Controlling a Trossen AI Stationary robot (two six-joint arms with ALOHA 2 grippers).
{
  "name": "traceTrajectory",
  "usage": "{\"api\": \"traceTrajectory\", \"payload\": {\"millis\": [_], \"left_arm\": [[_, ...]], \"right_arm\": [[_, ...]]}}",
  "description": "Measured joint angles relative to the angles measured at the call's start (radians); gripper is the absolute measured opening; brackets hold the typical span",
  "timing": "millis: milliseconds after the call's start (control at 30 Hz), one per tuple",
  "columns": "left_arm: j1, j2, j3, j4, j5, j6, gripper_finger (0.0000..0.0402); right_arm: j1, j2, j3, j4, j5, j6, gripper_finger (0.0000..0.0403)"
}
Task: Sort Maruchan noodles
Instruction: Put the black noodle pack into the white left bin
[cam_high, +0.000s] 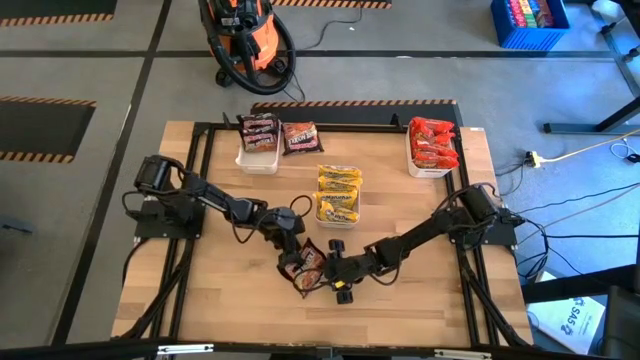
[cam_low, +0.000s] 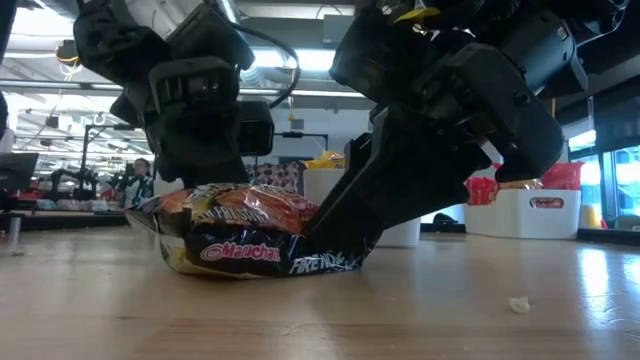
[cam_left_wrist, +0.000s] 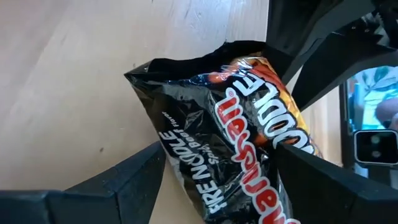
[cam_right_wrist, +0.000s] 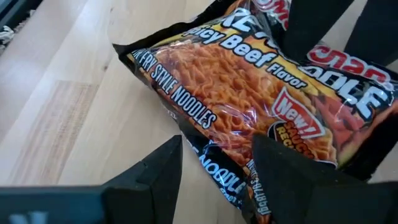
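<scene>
White trays (cam_high: 257, 160) with dark, red packets (cam_high: 433, 141); spread left gripper (cam_high: 291, 243), right gripper (cam_high: 335, 262) part open at black packet (cam_high: 307, 266).

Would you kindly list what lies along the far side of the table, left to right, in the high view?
White tray holding a dark packet → dark packet on the table → yellow packets, slightly nearer → white tray of red packets.

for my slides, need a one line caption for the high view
Both grippers, left and right, meet over a dark crinkly plastic noodle packet on the wooden table.
</scene>
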Motion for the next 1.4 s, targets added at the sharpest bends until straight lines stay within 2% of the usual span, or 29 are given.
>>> {"api": "traceTrajectory", "payload": {"millis": [200,333,900,1100,1400], "left_arm": [[-0.002,0.003,-0.001,0.047,0.067,-0.032,0.0296],[-0.001,0.003,-0.001,0.063,0.061,-0.035,0.0275],[-0.006,0.001,-0.001,0.071,0.033,0.001,0.0112],[-0.005,0.001,-0.001,0.071,0.034,0.015,0.0072],[-0.005,0.000,0.000,0.069,0.042,0.022,0.0015]], "right_arm": [[0.000,0.000,0.000,0.006,0.000,-0.001,0.0193],[0.000,0.000,0.000,0.007,0.001,-0.001,0.0193],[0.000,0.000,-0.001,0.009,0.016,-0.007,0.0193],[0.001,-0.002,-0.001,0.005,0.016,-0.007,0.0193],[0.036,-0.117,-0.001,-0.173,0.051,0.005,0.0193]]}}
